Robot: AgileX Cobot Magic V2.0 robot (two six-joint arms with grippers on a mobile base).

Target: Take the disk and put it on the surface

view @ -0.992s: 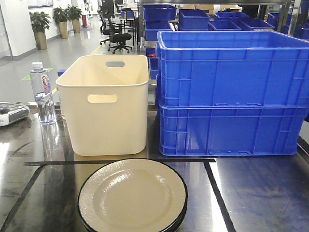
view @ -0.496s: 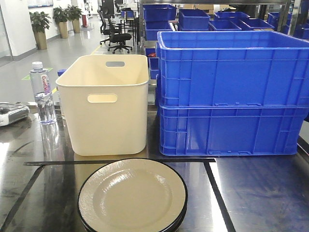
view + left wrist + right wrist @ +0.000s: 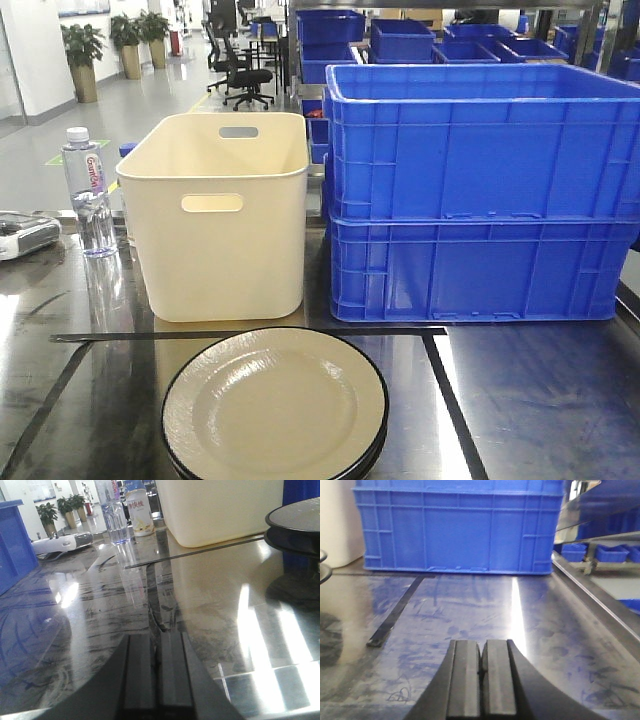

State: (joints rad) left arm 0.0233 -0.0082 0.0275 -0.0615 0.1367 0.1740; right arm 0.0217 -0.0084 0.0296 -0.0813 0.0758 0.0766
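Disk (image 3: pixel 275 405) sits on the dark surface (image 3: pixel 540 400) inside the tape lines, in front of the cream bin (image 3: pixel 220 215). Left pincer (image 3: pixel 159 672) and right pincer (image 3: pixel 481 680) both pressed together, empty, low over the surface, apart from disk.

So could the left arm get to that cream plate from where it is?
Probably yes. The left gripper is shut and low over the tabletop, with only bare surface toward the plate at its right; it would need to open first.
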